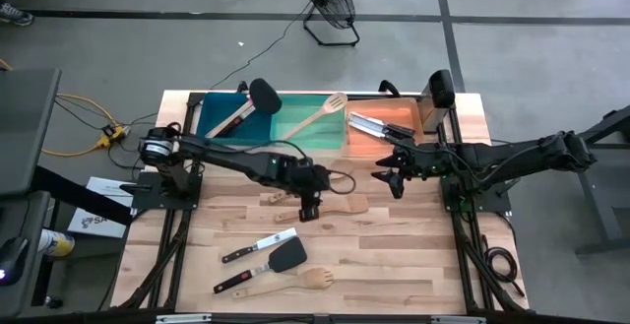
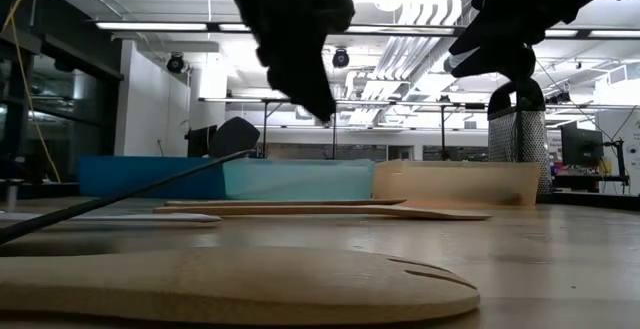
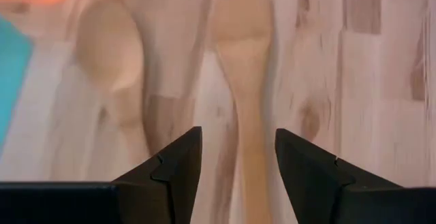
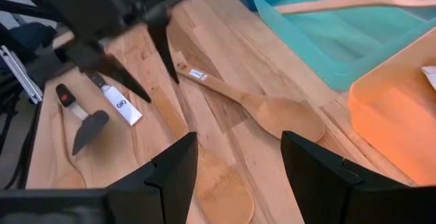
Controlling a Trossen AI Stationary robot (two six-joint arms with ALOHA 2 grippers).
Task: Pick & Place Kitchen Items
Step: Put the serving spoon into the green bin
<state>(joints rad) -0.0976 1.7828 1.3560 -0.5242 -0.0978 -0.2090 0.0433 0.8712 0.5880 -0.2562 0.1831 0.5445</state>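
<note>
A pale wooden spatula (image 3: 242,81) and a wooden spoon (image 3: 109,47) lie flat side by side mid-table, also showing in the high view (image 1: 345,206). My left gripper (image 1: 308,211) hovers above the spatula, open, its fingers to either side of the handle (image 3: 238,163) without touching it. My right gripper (image 1: 389,179) is open and empty in front of the orange bin (image 1: 384,132), and its wrist view (image 4: 238,163) shows the spoon (image 4: 272,112). A black-handled knife (image 1: 258,245), a black turner (image 1: 285,257) and a wooden fork (image 1: 315,278) lie nearer the front edge.
Blue (image 1: 221,117), green (image 1: 310,127) and orange bins stand in a row at the far edge, holding a black turner (image 1: 261,96), a wooden fork (image 1: 320,115) and knives (image 1: 369,124). A metal grater (image 1: 438,93) stands at the far right. The table's front right part is bare wood.
</note>
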